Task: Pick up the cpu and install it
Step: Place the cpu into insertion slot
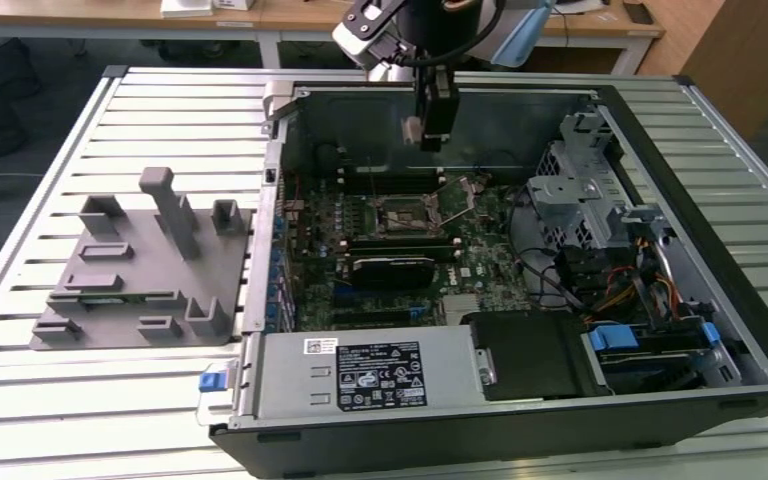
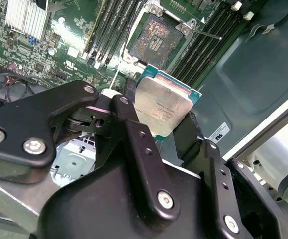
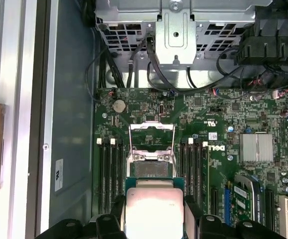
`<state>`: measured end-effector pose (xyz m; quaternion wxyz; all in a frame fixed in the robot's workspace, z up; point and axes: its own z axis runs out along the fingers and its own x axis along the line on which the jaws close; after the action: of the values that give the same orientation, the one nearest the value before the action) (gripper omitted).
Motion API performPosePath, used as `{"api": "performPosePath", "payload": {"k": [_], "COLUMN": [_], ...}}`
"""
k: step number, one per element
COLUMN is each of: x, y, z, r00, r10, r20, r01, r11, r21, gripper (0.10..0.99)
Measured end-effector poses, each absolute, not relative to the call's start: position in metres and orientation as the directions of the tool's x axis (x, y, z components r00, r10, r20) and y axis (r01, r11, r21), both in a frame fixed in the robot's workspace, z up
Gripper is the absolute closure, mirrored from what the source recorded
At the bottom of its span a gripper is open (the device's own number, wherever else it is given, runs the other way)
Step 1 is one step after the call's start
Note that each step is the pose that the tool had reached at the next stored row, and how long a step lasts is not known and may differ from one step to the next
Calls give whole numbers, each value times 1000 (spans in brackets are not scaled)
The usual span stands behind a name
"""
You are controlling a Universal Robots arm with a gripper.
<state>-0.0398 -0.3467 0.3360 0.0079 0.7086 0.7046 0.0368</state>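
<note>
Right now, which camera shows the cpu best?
The second wrist view: the cpu shows most of its silvery top and green rim, clamped in the tool, with the open socket beyond. In the first wrist view it is partly cropped; the exterior view shows just a small pale sliver.

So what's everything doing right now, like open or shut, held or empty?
cpu: held in the gripper, not in the socket.
gripper: shut on the cpu.
socket: open, empty.
computer case: open, with its insides showing.
</note>
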Motion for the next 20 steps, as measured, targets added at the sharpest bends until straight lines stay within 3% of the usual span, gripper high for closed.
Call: {"api": "performPosePath", "payload": {"k": [20], "x": [-40], "y": [-347], "z": [329], "r00": [4], "r10": [999], "r20": [41], "r01": [998], "r11": [-7], "r21": [63], "gripper": [541]}}
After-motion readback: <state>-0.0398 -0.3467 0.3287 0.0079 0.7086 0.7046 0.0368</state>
